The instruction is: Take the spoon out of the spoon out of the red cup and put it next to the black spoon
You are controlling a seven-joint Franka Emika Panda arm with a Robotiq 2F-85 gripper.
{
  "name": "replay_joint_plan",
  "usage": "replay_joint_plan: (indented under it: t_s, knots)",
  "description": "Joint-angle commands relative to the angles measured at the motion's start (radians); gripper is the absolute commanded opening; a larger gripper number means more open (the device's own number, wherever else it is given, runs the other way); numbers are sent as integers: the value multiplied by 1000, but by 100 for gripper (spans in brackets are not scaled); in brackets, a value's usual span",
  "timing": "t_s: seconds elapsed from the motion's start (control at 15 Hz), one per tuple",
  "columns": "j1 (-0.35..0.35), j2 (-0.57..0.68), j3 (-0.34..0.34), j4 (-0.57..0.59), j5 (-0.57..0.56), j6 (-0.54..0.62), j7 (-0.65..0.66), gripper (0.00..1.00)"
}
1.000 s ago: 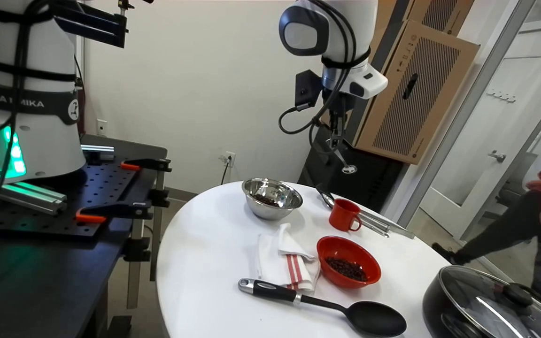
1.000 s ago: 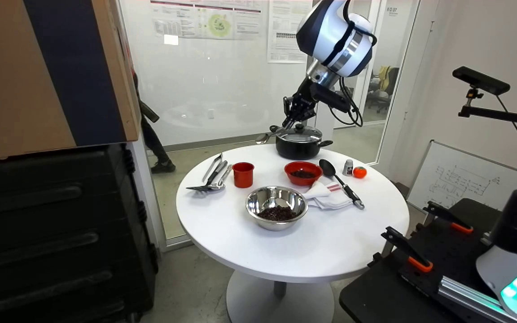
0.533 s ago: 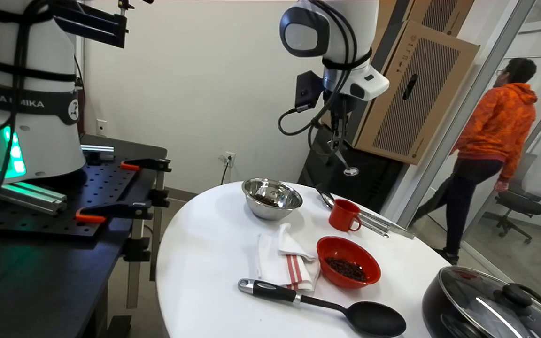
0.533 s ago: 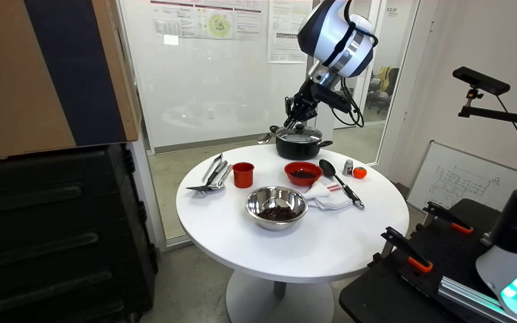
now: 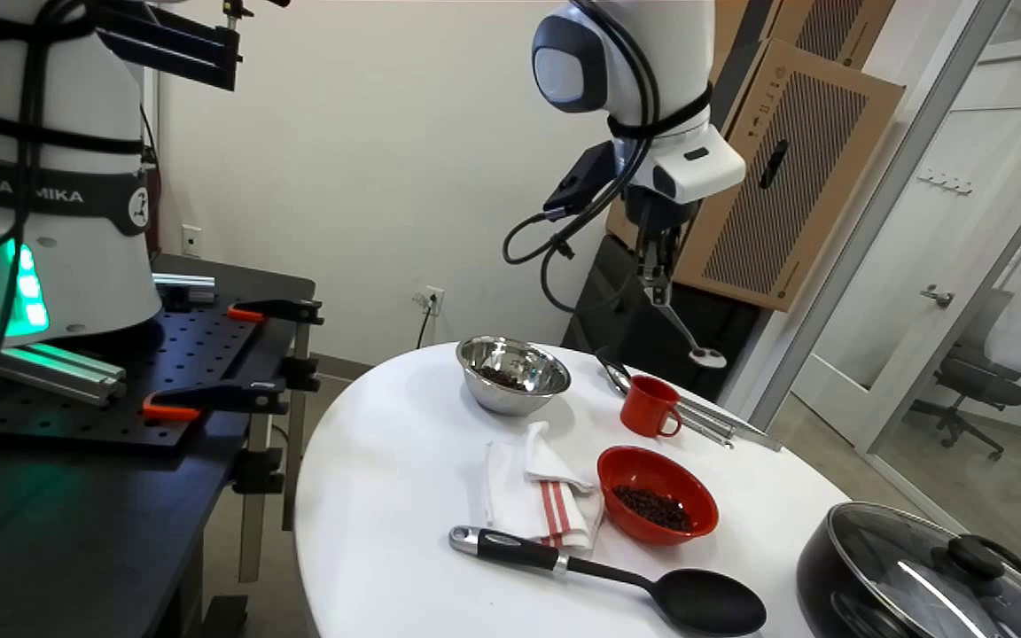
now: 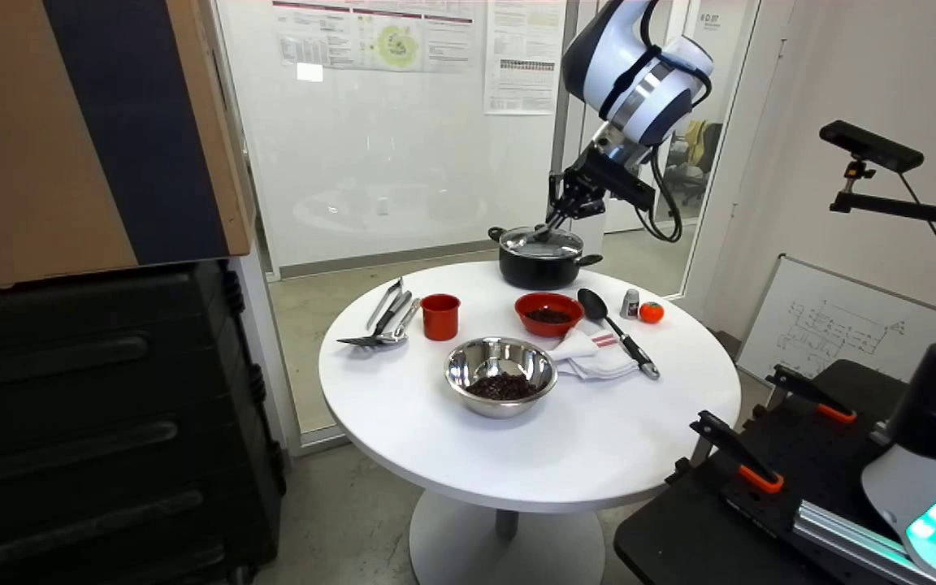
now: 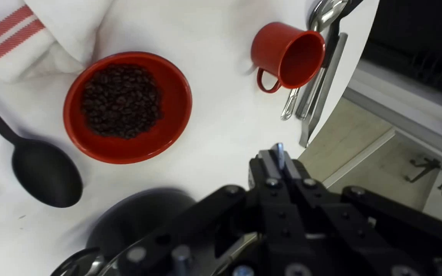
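The small red cup (image 5: 643,409) stands upright on the table. It also shows in the wrist view (image 7: 269,46), where no spoon is seen in it. My gripper (image 5: 658,285) is shut on a silver spoon (image 5: 707,357) and holds it in the air, head slanting downward. In an exterior view the gripper (image 6: 552,221) and spoon appear in front of the pot lid. In the wrist view only the spoon's handle end (image 7: 280,151) shows between the fingertips (image 7: 278,163). The black spoon (image 5: 707,602) lies on the table beside the red bowl; its head shows in the wrist view (image 7: 46,172).
A red bowl (image 5: 704,492) and a steel bowl (image 6: 500,410) hold dark beans. A white towel (image 5: 510,483), a lidded black pot (image 6: 537,272), a shaker (image 6: 630,304) and a small tomato (image 6: 651,312) are on the table. Several utensils (image 6: 387,321) lie near the cup.
My gripper has moved with the spoon still held, to the right in both exterior views. The things on the table have not moved. A person behind the glass has left view.
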Motion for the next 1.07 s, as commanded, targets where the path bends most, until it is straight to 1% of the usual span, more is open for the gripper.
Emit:
replay_joint_plan:
  t_s: [0.0, 0.2, 0.4, 0.47, 0.53, 0.87, 0.93, 1.0]
  knots:
    - [-27, -6, 8, -30, 121, 70, -9, 1]
    - [-40, 15, 20, -34, 242, 139, -30, 1]
    - [-35, 20, 26, -50, 316, 171, -69, 1]
    - [-31, 21, 30, -46, 327, 183, -92, 1]
    - [-31, 21, 12, -47, 283, 145, -45, 4]
    - [-30, 25, 21, -47, 295, 158, -61, 4]
    - [-30, 25, 21, -47, 295, 158, -61, 1]
    - [-37, 23, 25, -44, 327, 165, -73, 1]
